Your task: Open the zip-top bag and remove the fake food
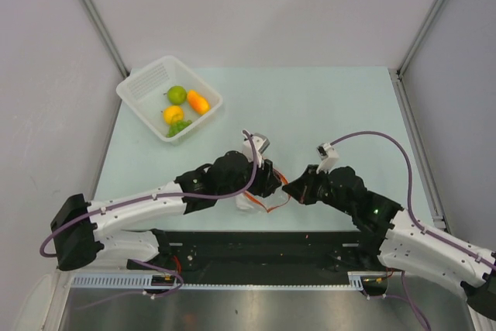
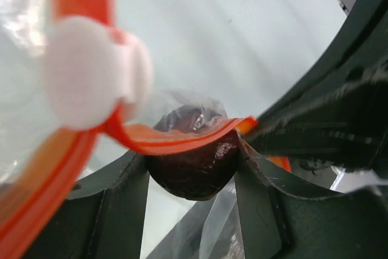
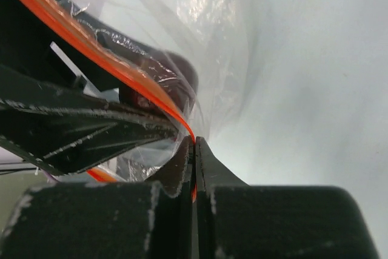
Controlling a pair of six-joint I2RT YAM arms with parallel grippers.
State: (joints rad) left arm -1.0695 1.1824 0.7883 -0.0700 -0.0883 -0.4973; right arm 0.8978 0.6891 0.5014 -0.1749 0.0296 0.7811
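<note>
Near the front edge of the desk [image 1: 325, 106], the 2 arms meet over the zip-top bag [image 1: 249, 204], which lies crumpled between them. The right gripper [image 3: 194, 147] is pressed tight together, pinching the bag's orange zip strip [image 3: 91, 37] at its fingertips. The left gripper [image 2: 189, 157] stands partly spread, with 1 finger on each side of a dark round piece [image 2: 197, 177] of fake food, clasping it right at the bag's mouth. The zip strip runs across the front of that piece, and the white slider [image 2: 91, 71] sits further along the strip. I cannot tell whether plastic lies between the fingers and the piece. At the far left, well apart from the bag, the white basket [image 1: 139, 87] holds a green fruit [image 1: 177, 95], an orange carrot-like piece [image 1: 198, 102], a yellow-orange fruit [image 1: 173, 114] and green bits [image 1: 178, 126].
</note>
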